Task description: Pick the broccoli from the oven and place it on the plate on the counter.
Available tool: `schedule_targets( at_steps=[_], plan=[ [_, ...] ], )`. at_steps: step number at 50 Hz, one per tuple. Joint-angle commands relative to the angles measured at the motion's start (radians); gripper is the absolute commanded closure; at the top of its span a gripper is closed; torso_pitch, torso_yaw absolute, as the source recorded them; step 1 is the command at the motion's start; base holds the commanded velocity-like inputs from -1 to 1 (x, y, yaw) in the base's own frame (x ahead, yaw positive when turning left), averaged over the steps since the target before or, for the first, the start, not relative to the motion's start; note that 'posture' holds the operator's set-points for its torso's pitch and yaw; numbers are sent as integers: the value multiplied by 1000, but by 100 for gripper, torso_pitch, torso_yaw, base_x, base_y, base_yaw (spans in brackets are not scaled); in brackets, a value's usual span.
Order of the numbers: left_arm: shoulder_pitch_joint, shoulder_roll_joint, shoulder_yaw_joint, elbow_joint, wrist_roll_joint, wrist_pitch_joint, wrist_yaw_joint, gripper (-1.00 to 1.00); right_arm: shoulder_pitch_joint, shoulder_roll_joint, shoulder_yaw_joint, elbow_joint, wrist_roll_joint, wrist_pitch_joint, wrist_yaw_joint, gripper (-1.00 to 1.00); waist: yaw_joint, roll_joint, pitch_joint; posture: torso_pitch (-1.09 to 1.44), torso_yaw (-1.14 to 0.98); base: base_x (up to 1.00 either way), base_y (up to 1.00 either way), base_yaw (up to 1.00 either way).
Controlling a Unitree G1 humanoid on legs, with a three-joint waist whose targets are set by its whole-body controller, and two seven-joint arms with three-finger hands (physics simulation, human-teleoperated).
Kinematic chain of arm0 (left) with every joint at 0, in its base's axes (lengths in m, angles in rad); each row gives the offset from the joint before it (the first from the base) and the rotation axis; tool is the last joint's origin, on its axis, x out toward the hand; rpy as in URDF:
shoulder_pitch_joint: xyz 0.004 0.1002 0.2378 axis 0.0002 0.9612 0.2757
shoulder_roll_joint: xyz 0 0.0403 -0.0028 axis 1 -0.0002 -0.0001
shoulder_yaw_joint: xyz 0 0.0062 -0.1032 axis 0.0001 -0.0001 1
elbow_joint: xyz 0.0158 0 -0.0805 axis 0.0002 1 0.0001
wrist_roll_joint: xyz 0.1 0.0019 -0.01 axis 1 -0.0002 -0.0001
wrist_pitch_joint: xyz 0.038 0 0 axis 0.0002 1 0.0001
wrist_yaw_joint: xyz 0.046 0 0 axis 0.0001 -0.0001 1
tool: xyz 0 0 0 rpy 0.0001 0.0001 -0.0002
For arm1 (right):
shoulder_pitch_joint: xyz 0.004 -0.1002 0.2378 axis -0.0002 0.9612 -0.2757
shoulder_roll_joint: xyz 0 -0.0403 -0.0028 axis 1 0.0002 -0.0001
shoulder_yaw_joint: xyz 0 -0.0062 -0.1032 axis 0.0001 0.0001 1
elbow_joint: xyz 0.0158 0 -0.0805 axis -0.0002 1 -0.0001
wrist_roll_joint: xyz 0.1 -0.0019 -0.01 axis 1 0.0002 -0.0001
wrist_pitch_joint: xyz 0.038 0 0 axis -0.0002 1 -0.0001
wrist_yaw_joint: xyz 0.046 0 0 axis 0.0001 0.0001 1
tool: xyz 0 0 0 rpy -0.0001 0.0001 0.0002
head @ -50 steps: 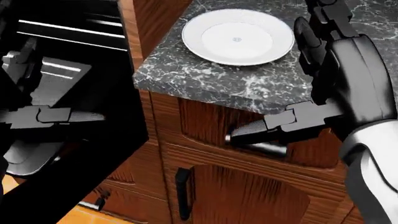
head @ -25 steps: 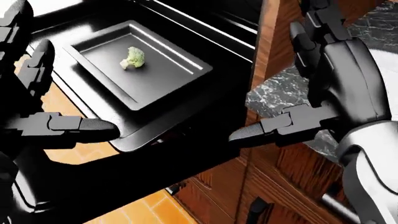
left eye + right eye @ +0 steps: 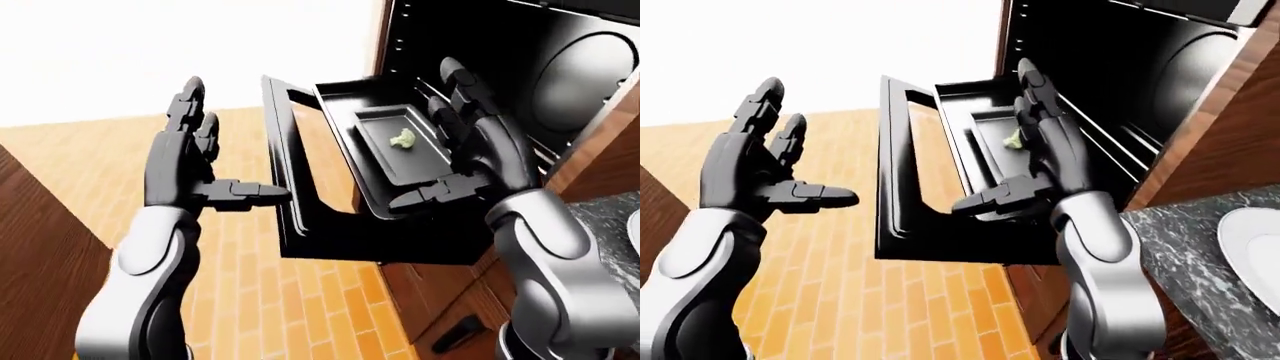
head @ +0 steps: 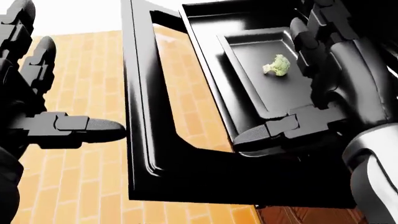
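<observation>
A small green broccoli [image 4: 276,65] lies on a black tray [image 4: 248,88] pulled out over the open oven door [image 4: 155,121]. My right hand [image 3: 435,142] is open, held upright just to the right of the broccoli and not touching it. My left hand [image 3: 225,150] is open and empty over the floor, left of the door. In the right-eye view the right hand partly hides the broccoli [image 3: 1011,139]. The white plate [image 3: 1252,251] shows at the right edge of that view on the dark marble counter [image 3: 1180,247].
The dark oven cavity [image 3: 520,67] opens at the top right. The open door sticks out over the orange brick floor [image 3: 260,300]. Wooden cabinet fronts [image 3: 440,292] stand under the counter, and a wooden panel [image 3: 40,247] is at the lower left.
The whole picture has swung left from the counter and plate to the oven: the camera moved. The tray and broccoli now sit at the top right. Both hands stay open.
</observation>
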Motion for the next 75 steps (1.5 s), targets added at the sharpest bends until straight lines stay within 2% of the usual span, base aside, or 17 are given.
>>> schedule_targets(
  at_steps=[1, 2, 10, 13, 23, 26, 28, 29, 53, 55, 56, 57, 60, 64, 67, 71, 75],
  plan=[
    [-23, 0, 1, -28, 5, -20, -3, -100, -20, -9, -10, -17, 0, -17, -6, -100, -9, -33, -32, 0, 0, 0, 0, 100],
    [-22, -1, 0, -30, 7, -20, -5, -100, -20, -10, -9, -17, 2, -17, -6, -100, -10, 8, -17, 0, 0, 0, 0, 100],
    [-21, -4, 8, -33, 13, -19, -15, -100, -51, -17, -11, -9, 0, 1, -26, -100, -20, 55, -15, 0, 0, 0, -1, 42],
    [-21, -3, 11, -41, 12, -11, -15, -100, -51, -19, -17, -12, 8, 2, -28, -100, -26, 187, -18, 0, 0, 0, -42, 0],
    [-33, 3, 15, -31, 11, -10, -17, -100, -79, -33, 1, -7, 3, 12, -23, -100, 2, 114, -25, 0, 0, 3, -50, 0],
    [-45, 7, 21, -17, 7, -15, -18, -100, -93, -33, 9, 9, -5, 7, -18, -100, 10, 63, -23, 0, 0, 7, -47, 0],
    [-44, 9, 21, -8, 6, -23, -19, -100, -99, -31, 14, 25, -13, -6, -17, -100, 4, -26, -47, 0, 0, 8, -38, 0],
    [-43, 10, 22, 0, 6, -31, -21, -100, -101, -29, 18, 32, -17, -12, -16, -100, 0, 16, -28, 0, 0, 7, -27, 0],
    [-51, 49, 66, 16, -49, -39, -5, -100, -136, -4, 25, 76, -66, -40, 13, -100, -33, 135, 2, 0, 0, 30, -2, 0],
    [-59, 54, 69, 10, -57, -27, 0, -100, -128, -7, 14, 63, -55, -36, 10, -100, -30, 171, -46, 0, 0, 0, 0, 11],
    [-64, 56, 70, 6, -61, -20, 3, -100, -127, -11, 7, 56, -47, -26, 10, -100, -9, 140, -36, 0, 0, 0, 0, 59],
    [-69, 58, 71, 2, -64, -13, 5, -100, -128, -16, 2, 47, -43, -14, 9, -100, -14, 162, -38, 0, 0, 0, 0, 76],
    [-74, 62, 71, -11, -73, 2, 13, -100, -135, -29, -7, 19, -27, 17, 4, -100, -2, 135, -46, 0, 0, 0, 0, 76],
    [-92, 65, 70, -30, -85, 30, 26, -100, -137, -50, -33, 0, -9, 41, 2, -100, -7, 98, -1, 0, 0, 0, 8, 0],
    [-94, 66, 66, -24, -86, 25, 28, -100, -143, -60, -44, -17, 11, 64, -3, -100, -9, 57, -21, 0, 0, 0, -17, 0],
    [-94, 68, 69, -28, -90, 29, 30, -100, -155, -70, -44, -28, 28, 82, -17, -100, -21, 126, -43, 0, 0, 0, -38, 0],
    [-89, 71, 74, -31, -96, 28, 29, -100, -149, -74, -33, -21, 33, 69, -22, -100, -33, 98, -44, 0, 0, 0, -39, 0]
  ],
)
